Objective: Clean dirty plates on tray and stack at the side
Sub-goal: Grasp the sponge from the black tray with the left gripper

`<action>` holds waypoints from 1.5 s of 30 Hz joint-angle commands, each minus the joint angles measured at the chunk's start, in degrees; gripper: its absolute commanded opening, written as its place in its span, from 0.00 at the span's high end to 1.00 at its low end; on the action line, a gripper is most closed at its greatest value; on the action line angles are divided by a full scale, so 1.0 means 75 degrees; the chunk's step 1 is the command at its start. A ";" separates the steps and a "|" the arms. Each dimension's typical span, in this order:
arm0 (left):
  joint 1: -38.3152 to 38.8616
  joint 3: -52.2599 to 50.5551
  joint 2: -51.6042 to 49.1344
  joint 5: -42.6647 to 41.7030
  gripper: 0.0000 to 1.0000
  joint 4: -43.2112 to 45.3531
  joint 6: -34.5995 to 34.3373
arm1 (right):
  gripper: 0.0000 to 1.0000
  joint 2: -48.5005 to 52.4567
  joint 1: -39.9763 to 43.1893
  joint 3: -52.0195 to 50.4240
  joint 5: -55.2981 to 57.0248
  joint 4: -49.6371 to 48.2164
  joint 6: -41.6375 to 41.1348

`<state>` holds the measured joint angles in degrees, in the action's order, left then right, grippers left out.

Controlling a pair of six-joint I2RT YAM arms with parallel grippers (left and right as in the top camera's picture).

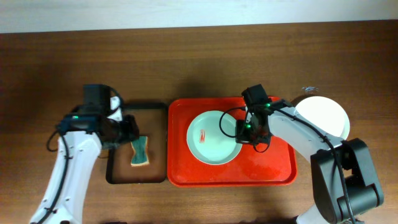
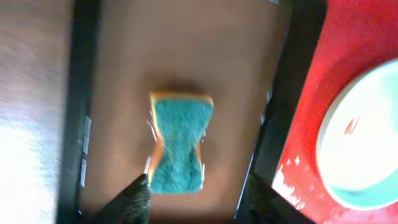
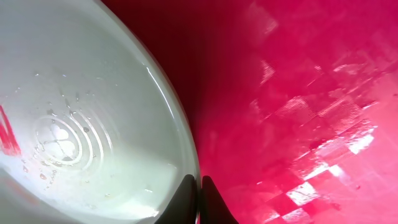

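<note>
A pale mint plate with a small red smear lies on the red tray. My right gripper is shut on that plate's right rim. In the right wrist view its fingertips pinch the rim of the plate over the wet tray. Another white plate lies on the table right of the tray. My left gripper is open above a teal sponge. In the left wrist view its fingers straddle the near end of the sponge.
The sponge lies in a small black-rimmed brown tray just left of the red tray. The left wrist view shows the black rim, the red tray and the smeared plate. Brown wooden table all round.
</note>
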<state>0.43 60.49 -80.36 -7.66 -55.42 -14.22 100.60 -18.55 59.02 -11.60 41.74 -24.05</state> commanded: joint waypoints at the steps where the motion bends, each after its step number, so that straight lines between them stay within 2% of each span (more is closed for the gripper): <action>1: 0.0323 -0.0455 0.0073 0.0495 0.60 0.0009 0.0140 | 0.96 -0.0137 -0.0140 -0.0015 -0.0079 -0.0023 -0.0055; 8: 0.0347 -0.0533 -0.0600 0.0592 0.65 0.0096 0.0146 | 0.96 -0.0108 -0.0140 -0.0015 0.0035 -0.0020 -0.0055; 11: 0.0344 -0.0533 -0.1294 0.0493 0.72 0.0358 0.0323 | 0.96 -0.0108 -0.0140 -0.0015 0.0035 -0.0020 -0.0058; 13: 0.0344 -0.0533 -0.1585 -0.0268 0.72 0.0560 0.0997 | 0.96 -0.0108 -0.0140 -0.0015 0.0035 -0.0020 -0.0055; 22: 0.0344 -0.0577 -0.2057 0.0026 0.70 0.0589 0.0903 | 0.96 -0.0108 -0.0140 -0.0015 0.0035 -0.0023 -0.0055; 25: 0.0344 -0.0577 -0.2393 0.0085 0.79 0.0708 0.0816 | 0.96 -0.0108 -0.0140 -0.0015 0.0035 -0.0023 -0.0058; 27: 0.0347 -0.0583 -0.2445 0.0085 0.80 0.0723 0.0819 | 0.96 -0.0108 -0.0140 -0.0015 0.0035 -0.0026 -0.0055; 28: 0.0344 -0.0597 -0.2445 0.0085 0.78 0.0711 0.0819 | 0.95 -0.0108 -0.0140 -0.0015 0.0035 -0.0035 -0.0055; 29: 0.0344 -0.0662 -0.2445 0.0085 0.77 0.0737 0.0819 | 0.89 -0.0108 -0.0140 -0.0015 0.0035 -0.0052 -0.0055; 33: 0.0344 -0.1046 -0.2445 0.0085 0.76 0.0985 0.0822 | 0.80 -0.0108 -0.0140 -0.0015 0.0035 -0.0058 -0.0058; 34: 0.0344 -0.1046 -0.2445 0.0082 0.87 0.1000 0.0822 | 0.78 -0.0108 -0.0140 -0.0015 0.0035 -0.0073 -0.0058; 35: 0.0344 -0.1040 -0.2442 0.0076 1.00 0.1029 0.0822 | 0.78 -0.0108 -0.0140 -0.0015 0.0035 -0.0079 -0.0058; 36: 0.0344 -0.0991 -0.2442 0.0073 1.00 0.1020 0.0822 | 0.81 -0.0108 -0.0140 -0.0015 0.0032 -0.0079 -0.0058; 38: 0.0344 -0.0595 -0.2439 0.0070 1.00 0.0863 0.0819 | 0.96 -0.0108 -0.0140 -0.0015 0.0029 -0.0076 -0.0058; 42: 0.0356 0.0271 -0.2148 0.0050 1.00 0.0434 0.0825 | 0.96 -0.0108 -0.0143 -0.0192 -0.0003 -0.0076 -0.0061; 45: 0.0740 0.0621 -0.1676 0.0058 1.00 0.0376 0.0831 | 0.96 -0.0108 -0.0140 -0.0300 -0.0055 -0.0085 -0.0061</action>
<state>3.73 62.76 -96.82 -6.87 -52.34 -8.12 100.38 -19.16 58.37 -11.90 40.84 -24.21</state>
